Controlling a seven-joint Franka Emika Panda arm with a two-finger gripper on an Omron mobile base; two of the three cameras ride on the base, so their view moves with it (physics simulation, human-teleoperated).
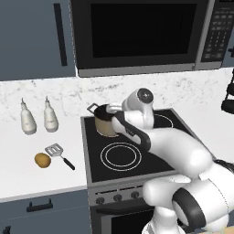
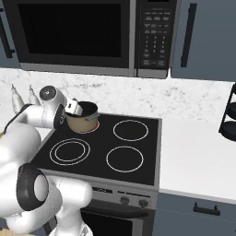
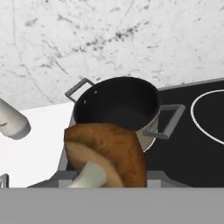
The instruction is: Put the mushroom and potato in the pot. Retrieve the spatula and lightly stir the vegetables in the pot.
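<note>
The brown mushroom (image 3: pixel 114 151), pale stem toward the camera, sits between my gripper's jaws, which are shut on it. My gripper (image 2: pixel 75 109) hangs just in front of and slightly above the tan pot (image 3: pixel 116 103), whose dark inside holds nothing. The pot (image 1: pixel 106 124) stands on the back left burner with its two grey loop handles out to the sides. On the white counter left of the stove lies the yellow-brown potato (image 1: pixel 42 160). Beside it is the spatula (image 1: pixel 57 152), slotted silver head up, black handle pointing toward the stove.
Two white bottles (image 1: pixel 27 119) (image 1: pixel 50 117) stand at the back of the left counter. The black stovetop (image 2: pixel 115 143) has three more burners. A microwave (image 1: pixel 137 32) hangs above. A dark rack (image 2: pixel 229 117) stands at the far right.
</note>
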